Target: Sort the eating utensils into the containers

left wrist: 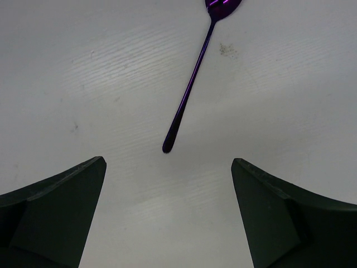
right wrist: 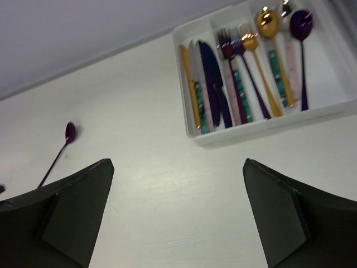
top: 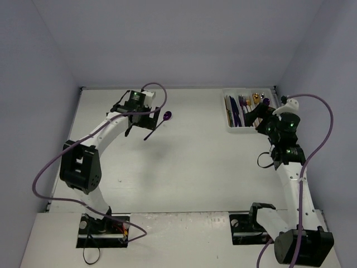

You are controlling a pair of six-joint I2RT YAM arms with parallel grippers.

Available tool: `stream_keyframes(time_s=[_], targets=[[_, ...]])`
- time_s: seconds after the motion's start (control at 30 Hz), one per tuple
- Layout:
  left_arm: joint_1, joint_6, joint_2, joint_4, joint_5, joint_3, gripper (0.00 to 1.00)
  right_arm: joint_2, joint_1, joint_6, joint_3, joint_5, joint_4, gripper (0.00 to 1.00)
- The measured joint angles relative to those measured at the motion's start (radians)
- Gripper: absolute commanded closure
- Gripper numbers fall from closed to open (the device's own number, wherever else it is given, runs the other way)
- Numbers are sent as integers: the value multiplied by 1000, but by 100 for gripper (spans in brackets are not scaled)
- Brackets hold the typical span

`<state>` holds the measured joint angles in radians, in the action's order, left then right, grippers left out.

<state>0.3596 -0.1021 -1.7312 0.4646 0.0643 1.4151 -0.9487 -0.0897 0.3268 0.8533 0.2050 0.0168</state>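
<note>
- left gripper [left wrist: 168, 163]: jaws spread, empty; purple spoon [left wrist: 192, 84] flat on table [left wrist: 83, 84] just ahead of gap, handle tip nearest, bowl ahead-right
- right gripper [right wrist: 178, 163]: jaws spread, empty; tray [right wrist: 262, 125] ahead-right; knives [right wrist: 207, 78], forks [right wrist: 239, 72], spoons [right wrist: 276, 61] in separate compartments

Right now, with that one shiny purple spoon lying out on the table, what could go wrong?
The slim purple metal spoon lies flat, so the open left gripper might skid off or push it. The right gripper hangs near the shallow white plastic tray, so the arms could bump at drop-off.
</note>
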Motion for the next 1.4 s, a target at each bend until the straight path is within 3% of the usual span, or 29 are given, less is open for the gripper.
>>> stream_keyframes(time_s=[0.37, 0.7, 1.0, 1.17, 1.2, 1.27, 1.4], targets=[[9, 149, -318, 58, 88, 276, 13, 103, 103, 10, -104, 49, -19, 0], [73, 159, -510, 55, 126, 393, 33, 126, 147, -5, -154, 92, -19, 0], [79, 162, -548, 52, 110, 443, 48, 152, 151, -18, -160, 92, -20, 0], [79, 156, -561, 50, 112, 459, 64, 152, 152, -21, -165, 92, -20, 0], [79, 154, -563, 49, 114, 463, 80, 152, 152, -21, -166, 92, -21, 0], [79, 152, -567, 45, 114, 467, 96, 152, 154, -21, -169, 92, -21, 0], [79, 145, -580, 44, 115, 485, 100, 146, 158, -25, -170, 93, -20, 0]])
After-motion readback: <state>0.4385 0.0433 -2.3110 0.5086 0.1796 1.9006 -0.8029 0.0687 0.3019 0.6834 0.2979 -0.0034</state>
